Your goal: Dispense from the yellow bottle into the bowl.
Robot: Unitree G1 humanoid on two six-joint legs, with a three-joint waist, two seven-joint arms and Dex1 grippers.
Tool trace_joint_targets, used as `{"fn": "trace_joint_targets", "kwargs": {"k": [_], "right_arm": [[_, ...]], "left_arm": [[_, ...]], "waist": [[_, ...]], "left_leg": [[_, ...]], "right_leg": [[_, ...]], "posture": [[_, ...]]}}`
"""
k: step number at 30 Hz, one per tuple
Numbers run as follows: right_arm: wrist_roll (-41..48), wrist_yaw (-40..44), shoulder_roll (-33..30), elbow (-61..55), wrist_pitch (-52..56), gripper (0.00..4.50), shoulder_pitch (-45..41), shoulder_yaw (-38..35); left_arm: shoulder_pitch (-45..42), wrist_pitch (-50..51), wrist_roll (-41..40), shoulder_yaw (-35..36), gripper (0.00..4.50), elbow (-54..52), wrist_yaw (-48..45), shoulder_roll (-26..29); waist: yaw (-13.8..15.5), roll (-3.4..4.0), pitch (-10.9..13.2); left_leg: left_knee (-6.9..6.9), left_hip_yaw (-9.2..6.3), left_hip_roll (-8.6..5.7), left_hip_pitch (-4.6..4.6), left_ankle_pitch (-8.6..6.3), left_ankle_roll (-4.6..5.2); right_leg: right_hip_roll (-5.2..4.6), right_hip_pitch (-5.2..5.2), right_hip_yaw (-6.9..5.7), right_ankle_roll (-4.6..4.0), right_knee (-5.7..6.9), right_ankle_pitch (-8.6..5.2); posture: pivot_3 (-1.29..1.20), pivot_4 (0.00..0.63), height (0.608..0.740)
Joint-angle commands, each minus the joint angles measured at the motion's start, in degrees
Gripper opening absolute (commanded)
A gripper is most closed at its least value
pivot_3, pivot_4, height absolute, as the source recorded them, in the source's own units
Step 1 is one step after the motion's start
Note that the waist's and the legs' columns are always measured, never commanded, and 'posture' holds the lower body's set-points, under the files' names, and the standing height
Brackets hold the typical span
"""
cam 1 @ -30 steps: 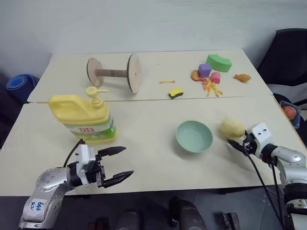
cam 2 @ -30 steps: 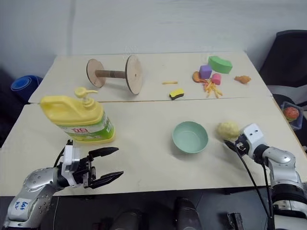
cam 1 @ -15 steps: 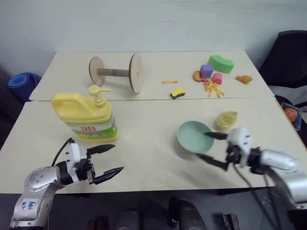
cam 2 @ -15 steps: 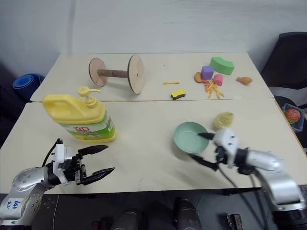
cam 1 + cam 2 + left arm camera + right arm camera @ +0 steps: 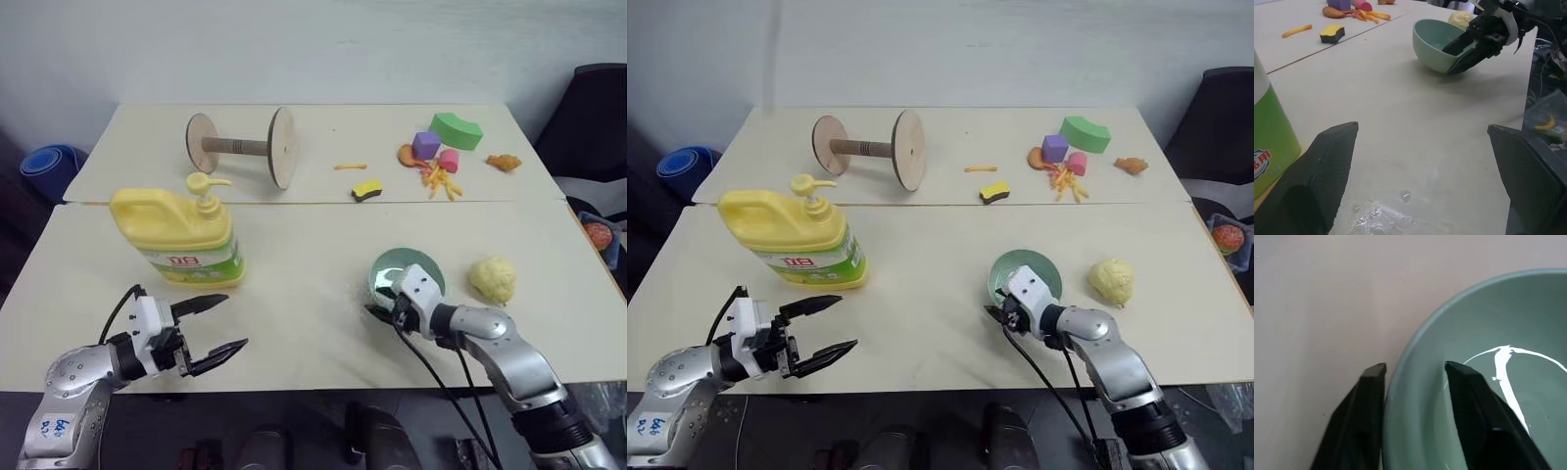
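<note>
Right of centre on the bench [image 5: 294,255], the bowl [image 5: 407,274] sat tipped, its near rim between my right gripper [image 5: 384,308]'s jaws, narrowed astride it, one finger inside, one outside. Yellow bottle [image 5: 181,240] stood upright at left, just beyond my left gripper [image 5: 217,328], jaws spread wide, empty, nearer arm.

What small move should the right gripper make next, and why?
Probably finish closing on the bowl rim: the right gripper has one finger inside and one outside the wall, and the bowl already tilts. It stands far from the yellow bottle.
</note>
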Motion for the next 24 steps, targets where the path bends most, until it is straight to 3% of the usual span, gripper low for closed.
{"fn": "trace_joint_targets", "kwargs": {"k": [1, 4, 9, 13, 17, 20, 24], "right_arm": [[-1.2, 1.31, 0.24, -0.12, -3.08, 0.82, -2.58, 0.53], [-1.24, 4.36, -0.72, -1.68, -5.18, 0.01, -5.41, 1.15], [-1.75, 11.97, -3.1, -2.29, -9.8, 0.01, -12.23, 3.2], [0.01, 17.5, -1.84, -0.24, -9.93, 0.01, -20.05, 4.63], [0.21, 22.68, 0.49, 3.12, -9.97, 0.0, -28.45, 7.2], [0.09, 26.43, 6.38, 10.12, -5.29, 0.0, -41.95, 10.52], [-1.01, 27.65, 10.77, 15.72, -1.8, 0.0, -49.2, 12.68]], "left_arm": [[1.67, -0.46, -1.14, 2.78, 4.5, -3.26, 2.34, -0.92], [3.06, 2.52, -5.77, 6.87, 4.5, -6.53, 6.86, -2.87], [6.95, 12.4, -21.35, 14.87, 4.5, -15.71, 13.34, -3.16], [5.31, 17.99, -35.55, 21.36, 4.5, -21.28, 20.09, -0.7], [-3.32, 20.07, -42.04, 25.19, 3.59, -20.58, 26.54, 4.77], [-18.26, 20.63, -34.98, 21.13, 2.61, -11.43, 27.89, 12.56], [-26.81, 21.68, -28.42, 14.95, 1.29, -3.83, 26.04, 14.84]], "waist": [[-0.25, -0.04, -0.03], [-0.78, -0.07, -0.01], [-0.96, -0.07, 0.01], [-0.85, -0.16, 0.06], [-0.61, -0.16, 0.06], [-0.96, -0.28, 0.2], [-1.8, -0.06, 0.06]], "left_leg": [[0.0, 0.0, 0.0, 0.0, 0.0, 0.0], [0.0, -0.01, 0.02, -0.01, 0.0, 0.0], [0.0, -0.03, 0.04, -0.06, 0.0, -0.01], [0.02, -0.07, 0.04, -0.03, 0.02, -0.03], [0.03, -0.26, -0.01, -0.04, 0.08, -0.15], [0.11, -0.32, -0.1, -0.08, 0.18, -0.19], [-0.17, -0.25, -0.1, -0.06, 0.39, -0.3]], "right_leg": [[0.0, 0.0, 0.0, 0.0, 0.0, 0.0], [0.01, -0.01, 0.0, 0.0, 0.01, 0.0], [0.02, -0.03, -0.02, 0.02, 0.1, 0.01], [0.01, -0.02, -0.01, 0.02, -0.02, 0.01], [0.01, 0.01, -0.15, -0.05, 0.04, -0.03], [0.04, 0.02, -0.24, -0.06, 0.15, -0.01], [0.33, -0.14, -0.43, -0.24, 0.52, 0.08]], "posture": [[0.0, 0.15, 0.74], [0.0, 0.15, 0.74], [0.0, 0.15, 0.74], [0.0, 0.15, 0.74], [0.0, 0.15, 0.74], [0.0, 0.15, 0.74], [0.0, 0.15, 0.74]]}}
